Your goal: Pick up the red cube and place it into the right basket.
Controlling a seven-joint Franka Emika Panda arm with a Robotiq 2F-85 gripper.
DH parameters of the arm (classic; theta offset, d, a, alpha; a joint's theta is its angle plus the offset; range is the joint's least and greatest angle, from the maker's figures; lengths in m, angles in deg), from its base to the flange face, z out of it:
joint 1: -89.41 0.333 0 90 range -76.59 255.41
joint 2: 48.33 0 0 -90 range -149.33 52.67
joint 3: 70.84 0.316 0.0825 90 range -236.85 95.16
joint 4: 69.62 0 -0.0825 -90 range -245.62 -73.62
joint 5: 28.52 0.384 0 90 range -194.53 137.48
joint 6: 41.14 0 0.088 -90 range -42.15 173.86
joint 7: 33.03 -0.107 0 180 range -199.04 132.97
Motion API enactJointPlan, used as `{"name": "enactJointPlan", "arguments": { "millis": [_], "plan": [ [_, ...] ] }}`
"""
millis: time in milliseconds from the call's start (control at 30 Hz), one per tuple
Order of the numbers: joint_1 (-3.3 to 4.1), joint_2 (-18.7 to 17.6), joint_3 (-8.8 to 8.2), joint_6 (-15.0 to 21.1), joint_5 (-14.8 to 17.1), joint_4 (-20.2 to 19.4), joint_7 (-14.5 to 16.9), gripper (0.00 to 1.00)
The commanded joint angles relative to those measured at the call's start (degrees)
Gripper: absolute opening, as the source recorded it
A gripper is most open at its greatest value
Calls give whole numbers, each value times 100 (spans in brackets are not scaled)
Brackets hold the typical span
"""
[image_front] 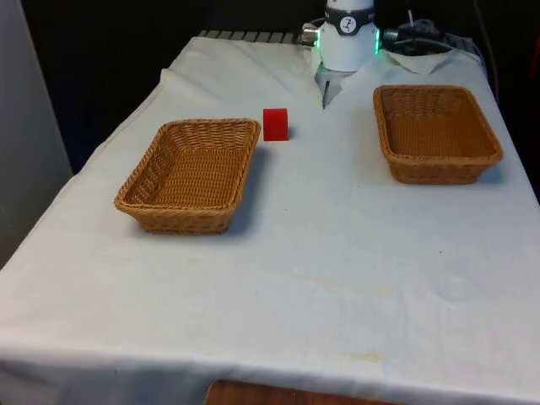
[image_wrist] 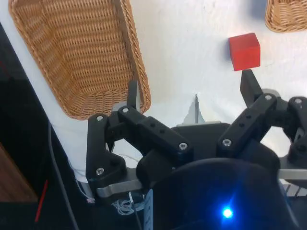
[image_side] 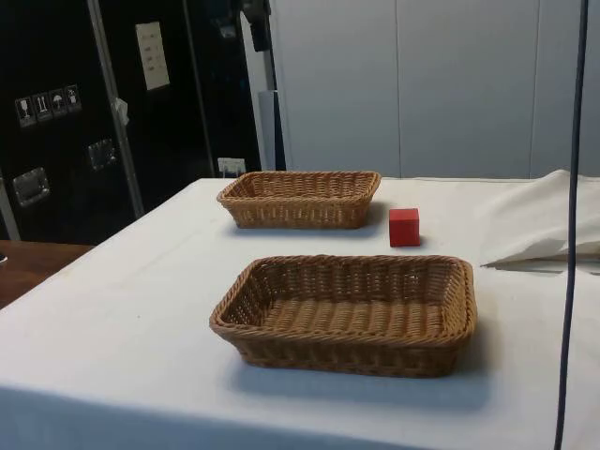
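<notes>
The red cube (image_front: pixel 275 124) sits on the white cloth just off the far corner of the basket on the front view's left (image_front: pixel 247 160). The basket on the front view's right (image_front: pixel 382 126) holds nothing. In the side view the cube (image_side: pixel 404 227) stands beside the far basket (image_side: pixel 295 216), beyond the near one (image_side: pixel 347 352). My gripper (image_wrist: pixel 189 86) hangs high over the table's robot end, open, with nothing between its fingers. From the wrist, the cube (image_wrist: pixel 244 51) lies beyond one fingertip (image_wrist: pixel 247 79), and the right basket (image_wrist: pixel 136 62) lies off to the other side.
A raised fold in the cloth (image_front: pixel 324 93) lies between the baskets near the robot's base (image_front: pixel 348 38). Bunched cloth (image_side: pixel 548 225) and a hanging cable (image_side: pixel 570 244) are seen in the side view. A corner of the left basket (image_wrist: pixel 288 17) is seen from the wrist.
</notes>
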Motion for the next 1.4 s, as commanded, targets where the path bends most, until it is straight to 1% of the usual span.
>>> {"name": "enactJointPlan", "arguments": {
  "millis": [0, 33, 200, 300, 333, 367, 500, 633, 667, 700, 800, 833, 933, 967, 1000, 1067, 1233, 1267, 1300, 1333, 1367],
  "plan": [
    [0, 6, -6, 0, 0, -29, 0, 100],
    [-6, 92, -23, 52, -29, -126, 17, 100],
    [-11, 160, -63, 74, -52, -275, 34, 100],
    [-23, 292, -86, 69, -80, -430, 57, 100],
    [-23, 229, -92, 11, -34, -372, 63, 100],
    [-23, 332, -97, 69, -92, -476, 63, 100],
    [-34, 510, -115, 92, -138, -670, 74, 100],
    [-46, 773, -115, 143, -212, -951, 74, 100],
    [-40, 682, -120, 46, -160, -854, 86, 100],
    [-46, 819, -115, 149, -223, -1003, 74, 100],
    [-52, 991, -115, 206, -269, -1192, 69, 100],
    [-57, 1100, -109, 258, -292, -1324, 63, 100],
    [-63, 1266, -109, 332, -332, -1513, 57, 100],
    [-57, 1192, -120, 246, -275, -1438, 86, 100],
    [-69, 1324, -109, 361, -344, -1581, 57, 100],
    [-74, 1484, -109, 424, -384, -1765, 52, 100],
    [-92, 1753, -109, 544, -441, -2068, 46, 100],
    [-74, 1690, -120, 464, -390, -2011, 74, 100],
    [-92, 1799, -109, 567, -453, -2126, 46, 100],
    [-97, 1851, -109, 590, -464, -2177, 40, 100],
    [-97, 1960, -109, 647, -487, -2309, 29, 100]
  ]
}}
